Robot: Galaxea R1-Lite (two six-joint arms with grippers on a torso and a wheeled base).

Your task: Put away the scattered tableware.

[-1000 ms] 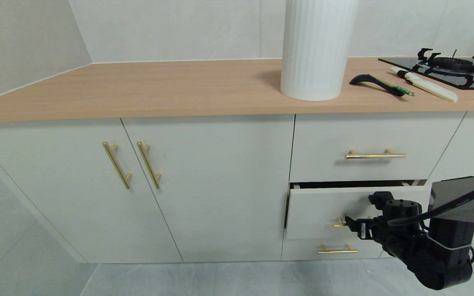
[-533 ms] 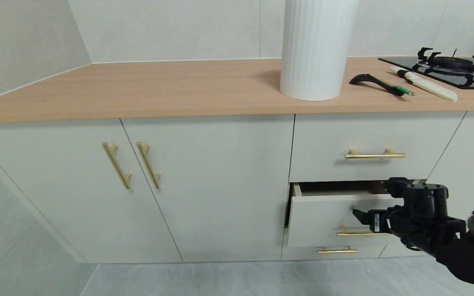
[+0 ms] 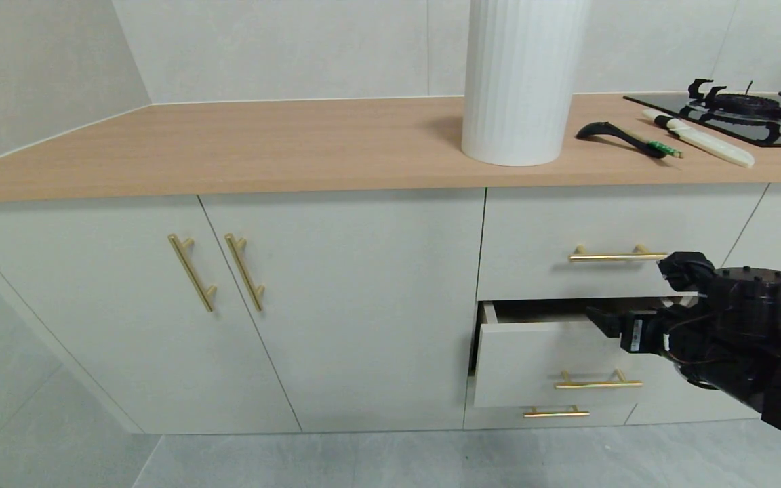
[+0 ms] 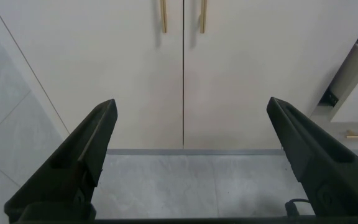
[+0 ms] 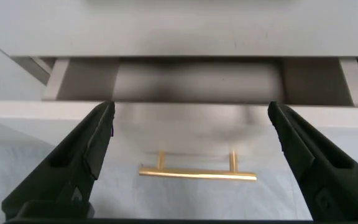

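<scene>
Black at the bowl and green-banded toward the end of its handle, the ladle (image 3: 617, 137) lies flat on the wooden countertop (image 3: 262, 146). The cream-white knife (image 3: 702, 144) lies just beside it, and both are well above the right gripper's jaws. The right gripper (image 3: 629, 288) hangs with its jaws spread wide and empty. Directly ahead of them is the partly pulled-out pale drawer (image 3: 546, 352), its dark inside showing between the two fingers in the right wrist view and its brass handle (image 5: 197, 173) below that gap. The left gripper (image 4: 191, 102) is spread just as wide and grips nothing, with the closed cabinet doors (image 4: 183, 68) facing its jaws.
</scene>
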